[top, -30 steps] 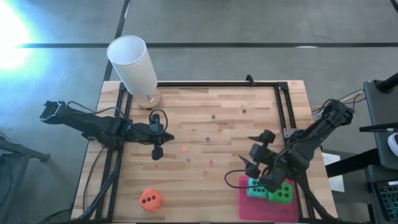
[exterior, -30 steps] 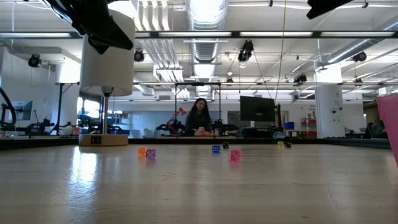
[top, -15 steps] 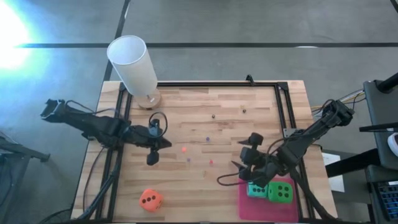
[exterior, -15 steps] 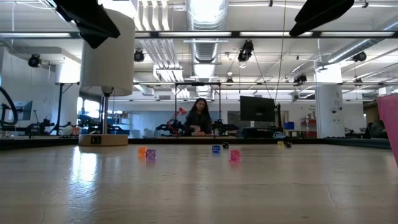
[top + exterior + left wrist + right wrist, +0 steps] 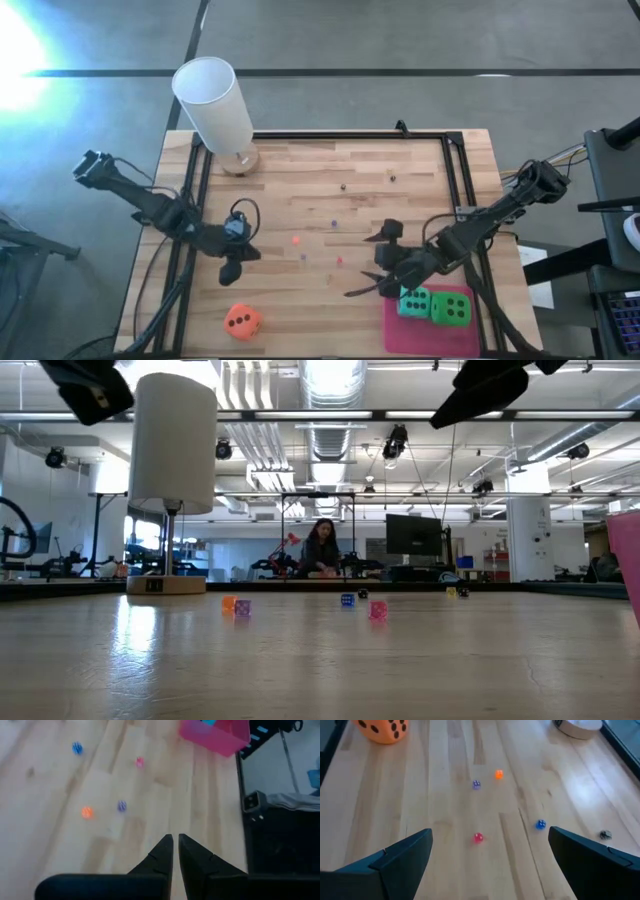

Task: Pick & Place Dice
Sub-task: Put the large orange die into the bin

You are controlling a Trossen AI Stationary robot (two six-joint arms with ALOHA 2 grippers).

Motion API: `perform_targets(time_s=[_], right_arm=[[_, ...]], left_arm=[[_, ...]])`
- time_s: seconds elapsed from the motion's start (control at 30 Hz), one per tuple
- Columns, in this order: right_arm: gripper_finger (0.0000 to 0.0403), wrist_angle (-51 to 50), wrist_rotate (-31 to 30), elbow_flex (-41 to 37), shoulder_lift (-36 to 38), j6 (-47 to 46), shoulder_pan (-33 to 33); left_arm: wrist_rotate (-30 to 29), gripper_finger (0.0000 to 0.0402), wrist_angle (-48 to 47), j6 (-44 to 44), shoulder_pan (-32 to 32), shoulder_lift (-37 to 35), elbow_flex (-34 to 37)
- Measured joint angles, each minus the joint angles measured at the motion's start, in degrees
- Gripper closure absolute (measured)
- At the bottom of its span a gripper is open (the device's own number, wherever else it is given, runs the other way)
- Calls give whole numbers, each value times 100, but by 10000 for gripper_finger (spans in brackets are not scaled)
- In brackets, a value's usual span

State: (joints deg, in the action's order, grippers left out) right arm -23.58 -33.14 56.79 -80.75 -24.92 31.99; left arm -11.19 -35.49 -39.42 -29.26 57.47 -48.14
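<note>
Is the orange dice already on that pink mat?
No. The orange dice lies on bare wood, far from the pink mat, which holds only two greenish dice.

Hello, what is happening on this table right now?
A two-arm robot is sorting dice onto a pink mat. A teal die and a green die lie on it already. The right hand, open and empty, hovers beside the mat. The left hand, shut, is near the orange die, which remains on the wood.
</note>
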Motion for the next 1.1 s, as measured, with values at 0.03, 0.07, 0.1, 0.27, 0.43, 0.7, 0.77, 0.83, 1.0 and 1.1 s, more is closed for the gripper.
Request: perform_targets(time_s=[0.03,0.07,0.1,0.27,0.43,0.7,0.77,0.83,1.0,1.1], right_arm=[[7,67,37,-7,0,81,-29],[7,137,44,-8,0,157,-48],[7,205,49,-8,0,236,-68],[7,305,65,-8,0,434,-97],[7,313,63,-8,0,461,-94],[7,318,61,-8,0,461,-92],[7,320,61,-8,0,461,-92],[7,318,61,-8,0,461,-92],[7,318,61,-8,0,461,-92],[7,320,59,-8,0,461,-91]], left_arm=[[48,366,-53,-209,-97,0,0],[79,366,-95,-395,-197,0,2],[103,366,-109,-565,-307,0,14],[273,366,-176,-1426,-764,112,141],[1163,366,-212,-2294,-1119,488,166],[2738,366,-124,-4135,-1679,1178,162],[2928,366,-40,-4454,-1806,1346,162],[2972,366,156,-4610,-1911,1507,162],[2991,366,745,-4749,-2015,1847,160],[2990,366,978,-4765,-2015,2064,160]])
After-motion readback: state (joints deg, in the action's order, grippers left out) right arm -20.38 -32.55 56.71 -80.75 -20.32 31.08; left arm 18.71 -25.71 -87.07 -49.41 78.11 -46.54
